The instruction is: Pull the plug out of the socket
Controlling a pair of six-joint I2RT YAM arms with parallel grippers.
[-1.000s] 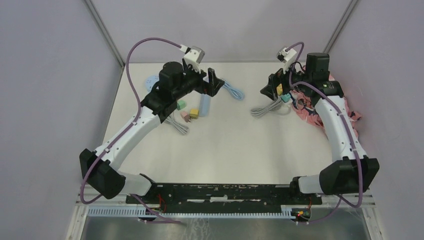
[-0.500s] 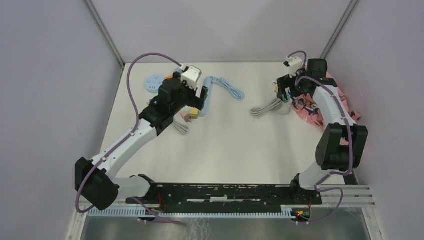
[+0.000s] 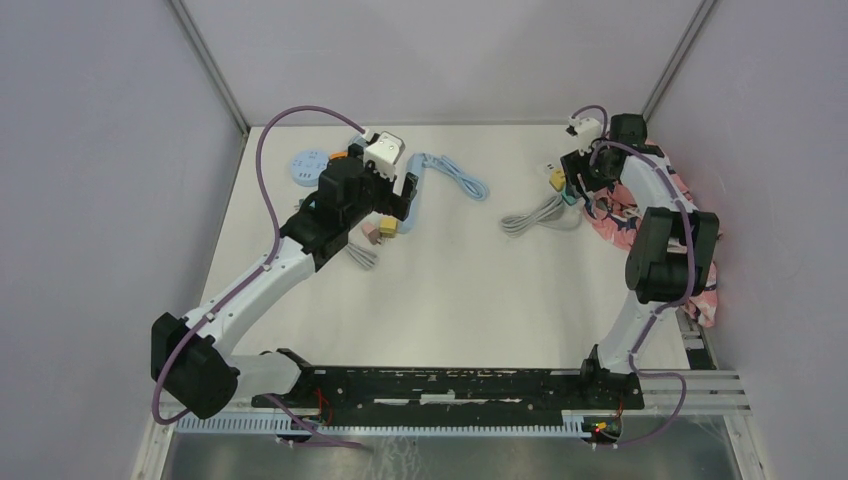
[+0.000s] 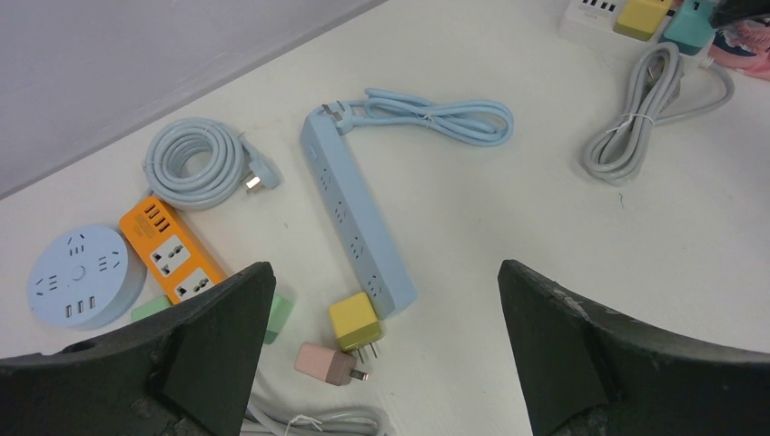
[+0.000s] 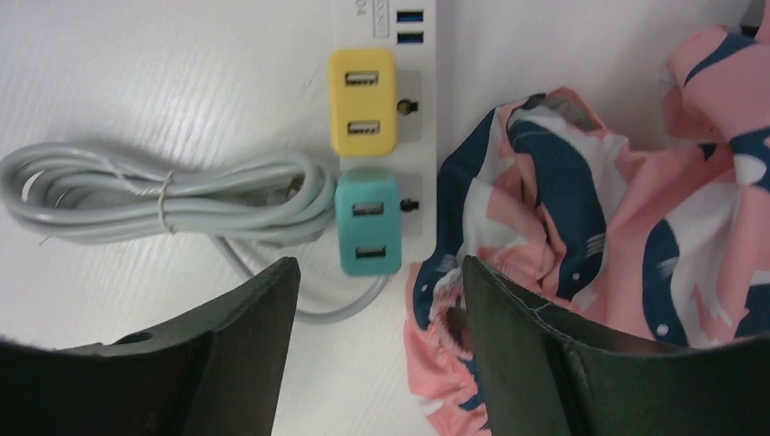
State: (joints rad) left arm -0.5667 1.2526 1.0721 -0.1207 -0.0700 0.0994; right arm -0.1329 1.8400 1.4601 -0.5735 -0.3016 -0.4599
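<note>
1. At far right, the right gripper (image 5: 380, 272) is now lowered closer to the white plastic power strip (image 5: 420, 109).
2. Its fingers are being narrowed around the teal square plug (image 5: 368, 224) without touching it (still seated, so the grasp is pending).
3. The left gripper (image 4: 383, 268) is kept wide.

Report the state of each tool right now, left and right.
Left tool: open, holding nothing.
Right tool: open, nothing held; the teal plug is in line with its gap, not gripped.
</note>
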